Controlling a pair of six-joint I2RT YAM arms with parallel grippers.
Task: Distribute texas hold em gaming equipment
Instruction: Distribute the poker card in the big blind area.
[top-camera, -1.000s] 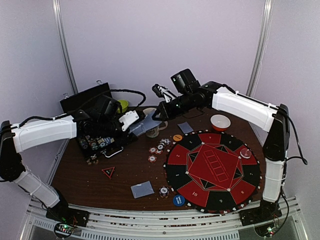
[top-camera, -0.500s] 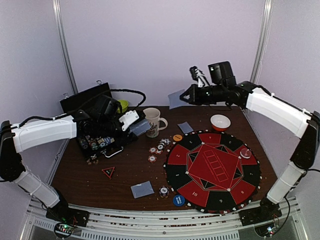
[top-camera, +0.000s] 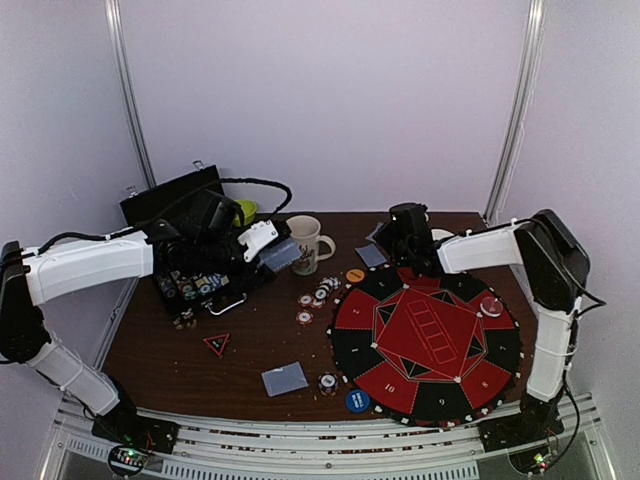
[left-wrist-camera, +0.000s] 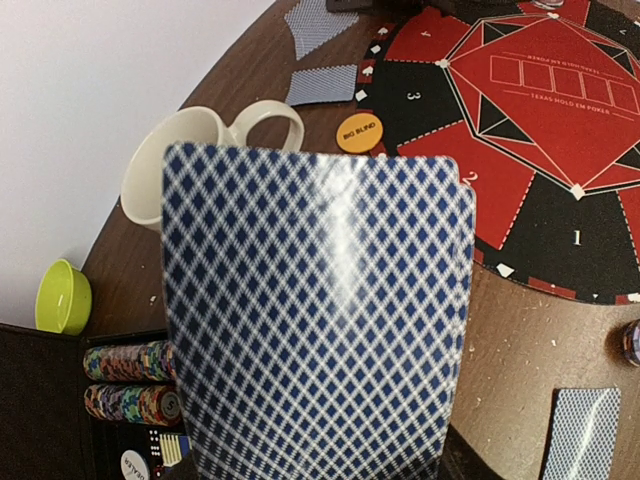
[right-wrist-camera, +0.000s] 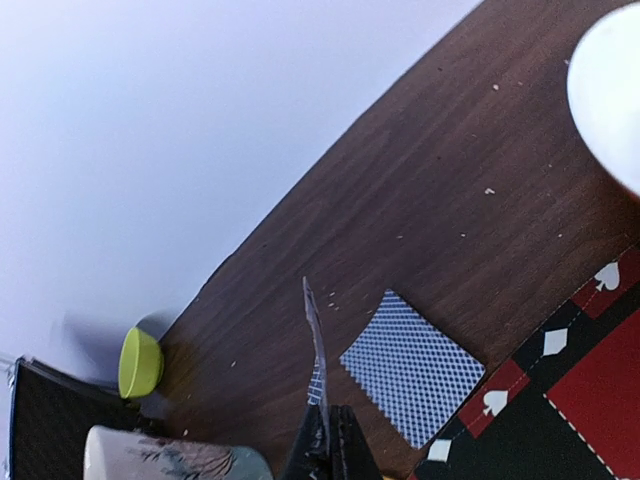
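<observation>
Left jaws clenched on a deck of cards, held up beside the mug (top-camera: 305, 243), blocking most of the left wrist view. Right jaws pinch a card (right-wrist-camera: 316, 340) edge-on above a flat card (right-wrist-camera: 412, 365) lying on the desk (top-camera: 250, 350) by the mat's (top-camera: 425, 335) far edge. Green bowl (right-wrist-camera: 140, 362) far left.
</observation>
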